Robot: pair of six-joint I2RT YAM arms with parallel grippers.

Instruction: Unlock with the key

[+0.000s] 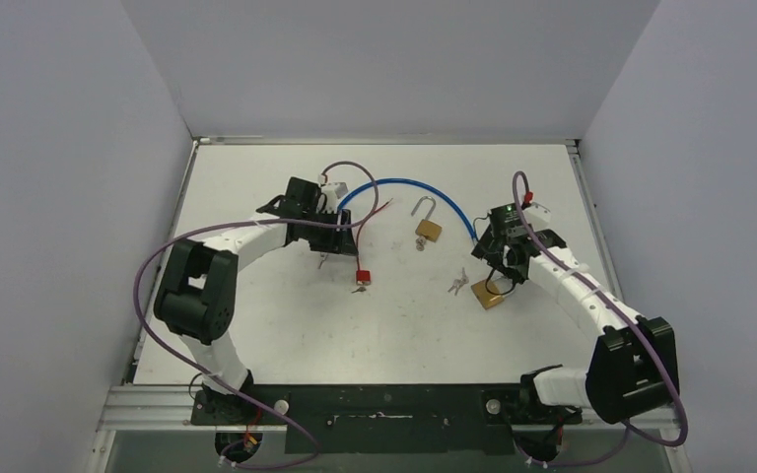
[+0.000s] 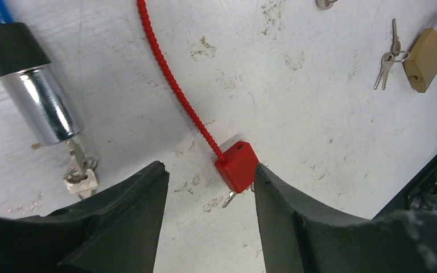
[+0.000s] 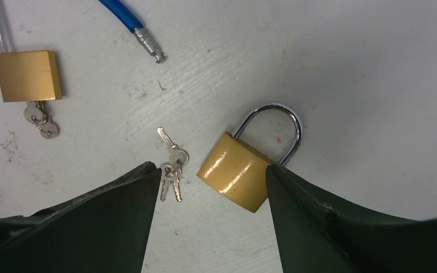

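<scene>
A small red lock [image 2: 237,166] on a red cable [image 2: 170,74] lies on the table with a key [image 2: 229,199] sticking out of its underside. My left gripper [image 2: 209,170] hovers open over it, and its right finger stands right beside the lock body. A shut brass padlock [image 3: 236,170] lies between the open fingers of my right gripper [image 3: 210,169], close to the right one. A loose bunch of keys [image 3: 170,165] lies just left of that padlock.
A second brass padlock [image 1: 428,229], its shackle open and a key [image 3: 40,119] in its base, lies mid-table. A blue cable lock [image 1: 404,184] arcs behind it. Its chrome barrel [image 2: 45,102] holds a key [image 2: 79,170]. White walls enclose the table [image 1: 286,335].
</scene>
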